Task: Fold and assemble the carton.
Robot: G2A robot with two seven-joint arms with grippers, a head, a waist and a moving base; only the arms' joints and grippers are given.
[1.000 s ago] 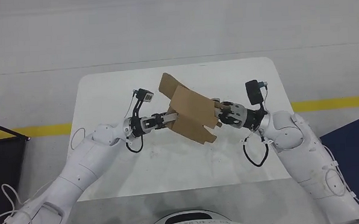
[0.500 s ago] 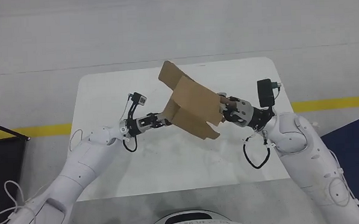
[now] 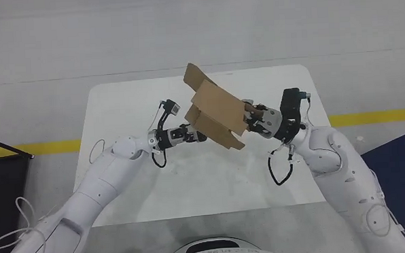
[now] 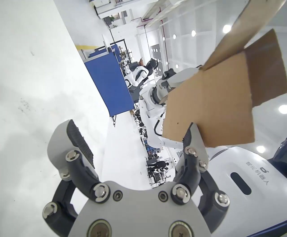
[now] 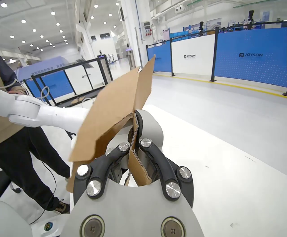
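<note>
The left gripper (image 3: 195,134) has its fingers spread wide, one fingertip (image 4: 194,143) at a flap's edge. One brown, half-flattened carton (image 3: 219,112) hangs in the air above the white table (image 3: 120,110) — its long axis slants from far-left to near-right, flaps splayed. The right gripper (image 3: 252,119) pinches its right edge — two grippers, one carton.

Ceiling lights (image 5: 23,21) shine bright and even; wrist views bulge.
</note>
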